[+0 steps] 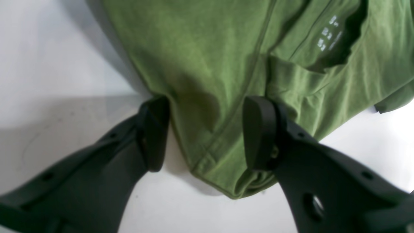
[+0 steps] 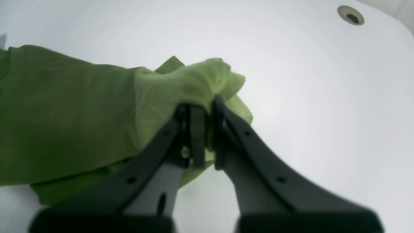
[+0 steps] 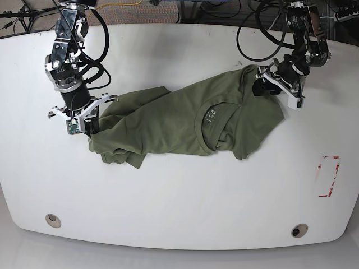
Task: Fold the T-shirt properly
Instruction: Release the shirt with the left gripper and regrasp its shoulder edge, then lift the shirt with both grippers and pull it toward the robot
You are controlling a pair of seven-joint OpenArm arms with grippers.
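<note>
The olive-green T-shirt (image 3: 179, 117) lies crumpled across the middle of the white table (image 3: 179, 202), its pale collar label (image 3: 212, 116) facing up. At the shirt's left end my right gripper (image 3: 92, 126) is shut on a bunched piece of the cloth; the right wrist view shows that gripper (image 2: 207, 129) pinching a lifted fold of T-shirt (image 2: 81, 113). My left gripper (image 3: 268, 81) is at the shirt's far right edge. In the left wrist view this gripper (image 1: 207, 136) is open, its fingers straddling a seamed fold of T-shirt (image 1: 210, 64), with the label (image 1: 330, 34) beyond.
Two round holes (image 3: 53, 220) (image 3: 299, 230) sit near the table's front edge, and one of them shows in the right wrist view. A red tape mark (image 3: 328, 176) is at the right. Cables (image 3: 258, 33) trail along the back edge.
</note>
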